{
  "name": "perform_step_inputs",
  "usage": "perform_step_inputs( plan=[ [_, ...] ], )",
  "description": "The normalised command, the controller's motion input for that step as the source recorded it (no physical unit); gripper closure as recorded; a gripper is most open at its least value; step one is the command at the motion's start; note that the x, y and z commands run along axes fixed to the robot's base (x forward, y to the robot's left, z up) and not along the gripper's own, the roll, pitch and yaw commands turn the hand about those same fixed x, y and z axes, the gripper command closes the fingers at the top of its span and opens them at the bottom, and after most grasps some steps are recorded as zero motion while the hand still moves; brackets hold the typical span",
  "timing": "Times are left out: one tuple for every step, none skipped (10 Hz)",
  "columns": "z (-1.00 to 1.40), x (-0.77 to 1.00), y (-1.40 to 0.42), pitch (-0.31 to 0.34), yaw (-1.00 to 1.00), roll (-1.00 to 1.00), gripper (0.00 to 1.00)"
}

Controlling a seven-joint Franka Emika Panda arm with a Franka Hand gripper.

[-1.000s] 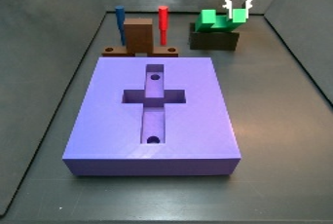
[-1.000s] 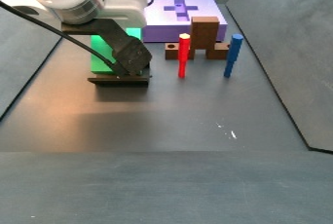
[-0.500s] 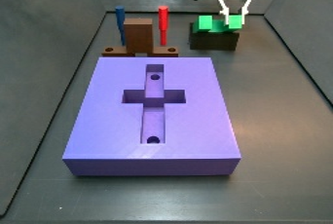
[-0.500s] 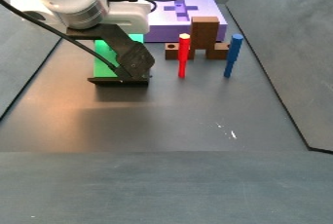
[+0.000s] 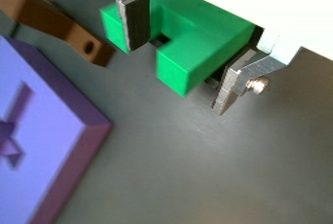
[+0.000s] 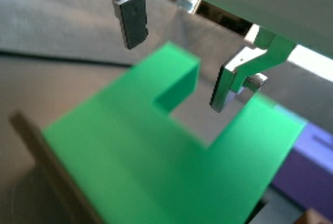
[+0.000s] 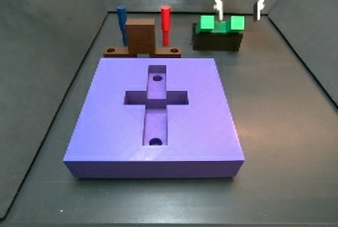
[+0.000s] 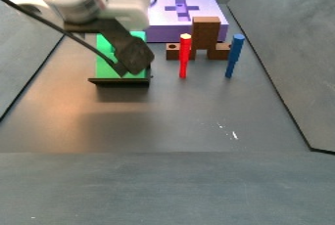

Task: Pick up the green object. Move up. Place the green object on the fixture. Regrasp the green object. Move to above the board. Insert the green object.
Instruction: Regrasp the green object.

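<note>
Above the fixture: gripper spread wide over the green object, regrasp pending.

Wrist views: gripper (image 5: 190, 57) fingers (image 6: 130, 19) stand apart on either side of one prong of the green object (image 5: 182, 45), pads not touching it; the board (image 5: 37, 130) lies near.
Side views: green object (image 7: 220, 23) rests on the fixture (image 7: 219, 39) at roughly 1 o'clock from the board (image 7: 157, 113); gripper (image 7: 238, 7) hangs just above. Arm hides most of the block (image 8: 101, 53) in a side view.
Judgement: placement done. Next calls for rising clear with the jaws open.
</note>
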Motion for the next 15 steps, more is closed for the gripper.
perform_step_inputs(
  plan=[
    [1.00,0.12,0.10,0.271,-0.60,-0.32,0.00],
    [0.17,0.01,-0.15,0.183,-0.57,0.53,0.00],
    [0.00,0.00,-0.02,0.171,-0.49,1.00,0.00],
    [0.00,-0.36,-0.05,0.000,-0.38,1.00,0.00],
    [0.00,-0.32,-0.16,-0.123,-0.01,1.00,0.00],
    [0.00,-0.03,-0.04,-0.131,0.20,1.00,0.00],
    [-0.05,-0.05,0.00,-0.194,0.35,1.00,0.00],
    [-0.04,-0.31,0.19,-0.040,0.13,1.00,0.00],
    [-0.05,-0.29,0.22,-0.180,0.09,1.00,0.00],
    [-0.04,-0.27,0.21,-0.189,0.11,1.00,0.00],
    [0.00,-0.18,0.19,-0.214,0.12,1.00,0.00],
    [0.00,-0.12,0.17,-0.237,0.13,1.00,0.00],
    [0.01,-0.08,0.07,-0.331,0.13,1.00,0.00],
    [0.06,-0.06,0.01,-0.391,0.09,1.00,0.00],
    [0.05,-0.05,0.00,-0.397,0.08,1.00,0.00]
  ],
)
